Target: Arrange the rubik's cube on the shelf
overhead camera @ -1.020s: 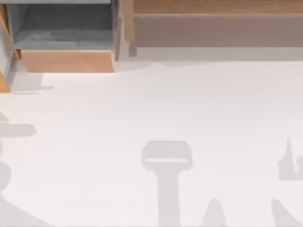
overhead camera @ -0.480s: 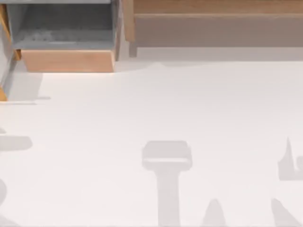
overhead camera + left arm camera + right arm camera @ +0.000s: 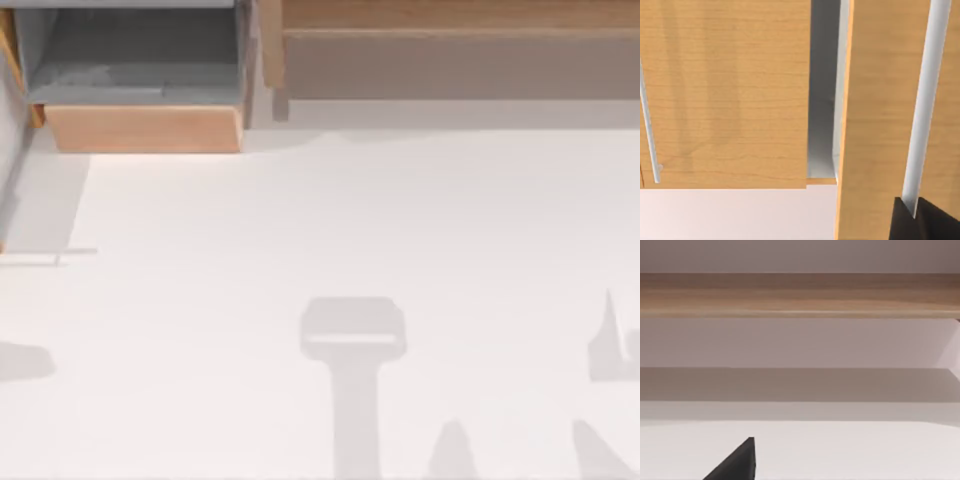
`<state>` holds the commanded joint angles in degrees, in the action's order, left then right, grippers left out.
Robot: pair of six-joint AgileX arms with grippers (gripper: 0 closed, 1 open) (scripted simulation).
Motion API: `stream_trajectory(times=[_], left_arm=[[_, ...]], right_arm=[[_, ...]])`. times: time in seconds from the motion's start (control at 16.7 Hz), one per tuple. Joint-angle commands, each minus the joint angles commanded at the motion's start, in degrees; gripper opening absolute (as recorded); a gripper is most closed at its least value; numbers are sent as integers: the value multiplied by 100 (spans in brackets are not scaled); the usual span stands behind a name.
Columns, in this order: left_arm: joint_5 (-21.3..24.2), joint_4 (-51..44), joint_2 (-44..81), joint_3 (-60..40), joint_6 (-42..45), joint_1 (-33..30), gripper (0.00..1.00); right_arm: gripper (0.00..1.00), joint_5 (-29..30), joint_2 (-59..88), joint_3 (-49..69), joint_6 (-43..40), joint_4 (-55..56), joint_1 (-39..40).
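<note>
White table top (image 3: pixel 330 220) spread bare and pale across the top view, crossed by soft grey shadows (image 3: pixel 352 340) toward its near edge and at both its side edges.

Along the table's far edge, from about the middle to the far right corner, ran the shelf (image 3: pixel 460 14): a long light-brown wooden ledge with a taupe-grey front panel (image 3: pixel 460 66) under it and a wooden upright (image 3: pixel 270 45) at its left end. At the far left corner, just beside that upright, stood a grey box-like compartment (image 3: pixel 140 60) with a light wood front (image 3: pixel 142 129), its inside open to the camera above.

From the left wrist view, the left gripper (image 3: pixel 930 225) showed as a dark tip close before broad light-wood panels (image 3: pixel 725 95), with a narrow grey gap (image 3: pixel 822 90) between two of them and a strip of white table below. Whether this gripper was apart or together could not be told.

From the right wrist view, the right gripper (image 3: pixel 737 465) showed as a dark wedge low over the white table, facing the shelf's wooden ledge (image 3: pixel 800 295) and the pale front panel beneath it, well apart from both. Its state could not be told either.

Where the rubik's cube lay could not be told.
</note>
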<state>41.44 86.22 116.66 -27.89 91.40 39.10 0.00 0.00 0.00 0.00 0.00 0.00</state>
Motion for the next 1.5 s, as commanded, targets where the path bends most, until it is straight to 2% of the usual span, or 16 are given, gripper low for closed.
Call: stream_trajectory(times=[0.18,0.96,1.5], left_arm=[[0,0,0,0,0,0,0],[0,0,0,0,0,0,98],[-1,-1,1,-7,0,-8,100]], right_arm=[[100,0,0,0,0,0,0],[100,0,0,0,0,0,0],[100,0,0,0,0,0,0]])
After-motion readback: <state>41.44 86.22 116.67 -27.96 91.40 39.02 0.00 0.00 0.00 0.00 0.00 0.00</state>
